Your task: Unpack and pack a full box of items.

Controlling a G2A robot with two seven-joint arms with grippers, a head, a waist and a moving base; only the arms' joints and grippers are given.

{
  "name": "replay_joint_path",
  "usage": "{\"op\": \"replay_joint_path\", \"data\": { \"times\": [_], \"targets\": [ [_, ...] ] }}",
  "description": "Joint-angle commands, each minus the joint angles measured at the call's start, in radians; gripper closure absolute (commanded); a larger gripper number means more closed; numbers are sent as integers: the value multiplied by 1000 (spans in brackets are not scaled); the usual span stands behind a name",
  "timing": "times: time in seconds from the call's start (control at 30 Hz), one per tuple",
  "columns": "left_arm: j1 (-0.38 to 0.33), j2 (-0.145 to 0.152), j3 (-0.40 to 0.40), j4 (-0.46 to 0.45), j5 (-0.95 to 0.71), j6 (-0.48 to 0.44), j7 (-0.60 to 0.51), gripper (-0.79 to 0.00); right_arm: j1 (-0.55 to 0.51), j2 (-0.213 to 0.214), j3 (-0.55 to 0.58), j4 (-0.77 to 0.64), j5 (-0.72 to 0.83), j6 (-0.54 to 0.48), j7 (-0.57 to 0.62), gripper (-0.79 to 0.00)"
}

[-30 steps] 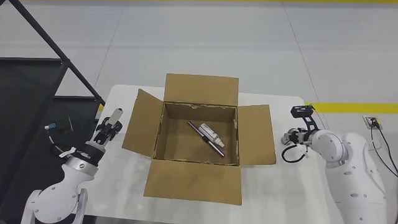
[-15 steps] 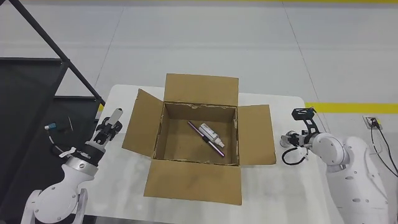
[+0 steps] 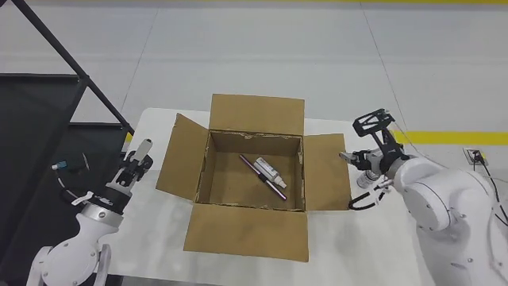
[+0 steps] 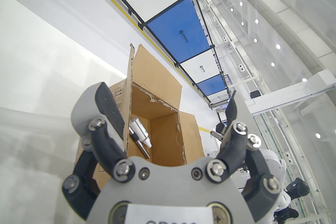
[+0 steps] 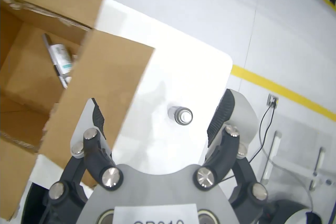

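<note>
Hovering, both sets of jaws spread wide, the right above the upright silver canister [image 5: 180,115] on the bench [image 5: 189,62], risen well clear of it and of the neighbouring cardboard box flap [image 5: 99,83].

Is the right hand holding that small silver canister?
No, the right hand is open, and the silver canister stands untouched on the table.

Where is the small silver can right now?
In the right wrist view the silver can stands on the white table beside the box's right flap, below the open right claw.
</note>
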Motion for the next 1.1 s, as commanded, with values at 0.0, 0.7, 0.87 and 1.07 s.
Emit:
{"op": "replay_joint_path", "data": {
  "times": [0.0, 0.7, 0.87, 1.07],
  "targets": [
    [9, 0, -8, -2, -9, 0, 16, -785, 60, -5, -77, 8, 33, -62, 13, -785],
    [45, -1, -49, -15, -58, -12, 75, -785, 577, -187, -718, 837, 377, -231, -128, -785],
    [45, -1, -49, -15, -58, -12, 75, -785, 608, -234, -781, 1022, 425, -264, -215, -785],
    [45, -1, -49, -15, -58, -12, 75, -785, 635, -293, -853, 1158, 396, -193, -286, -751]
  ]
}}
